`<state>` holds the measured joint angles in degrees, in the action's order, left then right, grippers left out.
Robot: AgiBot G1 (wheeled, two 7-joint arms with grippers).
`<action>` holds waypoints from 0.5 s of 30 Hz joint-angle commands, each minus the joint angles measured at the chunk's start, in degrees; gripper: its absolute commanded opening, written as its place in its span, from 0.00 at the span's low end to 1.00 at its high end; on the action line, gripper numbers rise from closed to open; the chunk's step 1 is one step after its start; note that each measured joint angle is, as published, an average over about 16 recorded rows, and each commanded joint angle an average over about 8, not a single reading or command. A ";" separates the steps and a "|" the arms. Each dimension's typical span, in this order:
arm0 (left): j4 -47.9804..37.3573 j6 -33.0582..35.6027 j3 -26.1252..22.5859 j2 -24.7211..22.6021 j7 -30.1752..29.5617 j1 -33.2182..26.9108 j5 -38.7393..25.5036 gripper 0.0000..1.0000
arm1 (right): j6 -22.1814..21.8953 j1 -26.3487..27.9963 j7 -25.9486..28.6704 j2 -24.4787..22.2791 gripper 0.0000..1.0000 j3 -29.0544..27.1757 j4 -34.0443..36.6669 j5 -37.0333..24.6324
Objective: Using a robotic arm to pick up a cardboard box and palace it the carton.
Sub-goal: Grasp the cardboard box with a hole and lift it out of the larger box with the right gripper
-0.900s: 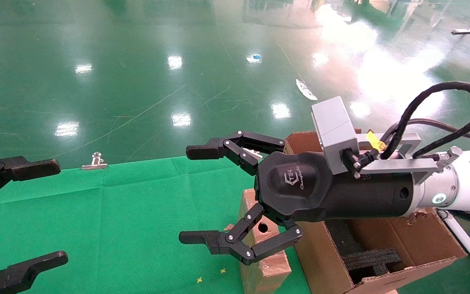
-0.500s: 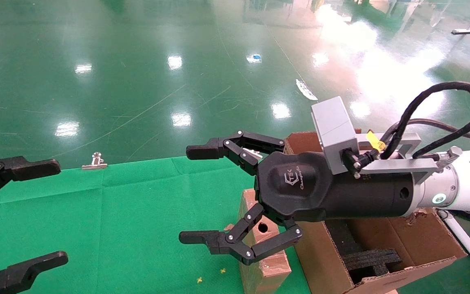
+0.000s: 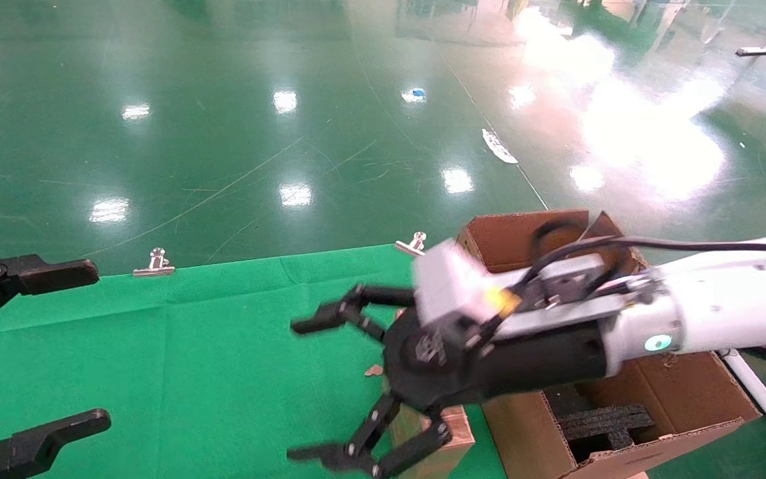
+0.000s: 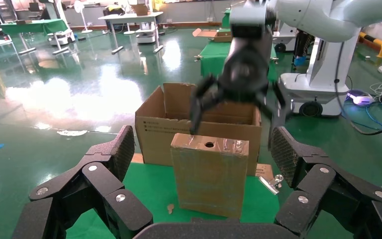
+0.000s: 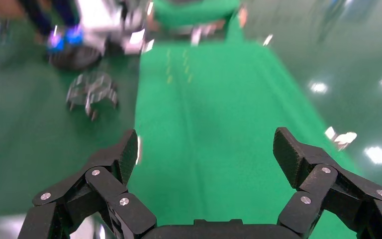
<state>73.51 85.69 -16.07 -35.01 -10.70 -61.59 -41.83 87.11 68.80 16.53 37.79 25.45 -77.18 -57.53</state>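
Just beneath our right gripper (image 3: 303,389), its fingers spread wide, the cardboard box (image 4: 209,173) stands beside the carton (image 3: 622,412)

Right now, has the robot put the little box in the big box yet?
Not yet. Nothing looks done: the cardboard box stands upright on the green table, outside the carton. In hand: the right gripper hovers above it, open, holding nothing. The left gripper waits open at the table's left side. Left to do: grab the box, lift it and set it inside the carton.
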 commanded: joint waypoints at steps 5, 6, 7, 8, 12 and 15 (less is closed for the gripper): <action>-0.01 -0.01 -0.03 0.01 0.01 -0.01 0.02 1.00 | 2.32 7.75 3.40 4.02 1.00 8.57 -0.71 -11.83; -0.01 -0.01 -0.03 0.01 0.02 -0.01 0.02 1.00 | 2.58 9.33 3.87 4.81 1.00 10.35 -0.71 -13.64; -0.01 -0.01 -0.04 0.01 0.02 -0.01 0.02 1.00 | 2.78 10.85 4.28 5.55 1.00 12.09 -0.71 -15.12; -0.01 -0.01 -0.04 0.01 0.02 -0.01 0.03 1.00 | 2.94 12.39 4.66 6.20 1.00 13.82 -0.69 -16.30; -0.01 -0.02 -0.06 0.02 0.03 -0.02 0.04 1.00 | 3.32 18.43 5.73 7.73 1.00 20.15 -0.60 -18.65; -0.01 -0.02 -0.07 0.03 0.04 -0.02 0.05 1.00 | 3.43 23.31 6.58 7.87 1.00 24.15 -0.53 -18.92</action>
<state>73.50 85.66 -16.15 -34.98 -10.67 -61.61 -41.78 90.55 92.50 23.49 45.38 49.60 -77.75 -76.61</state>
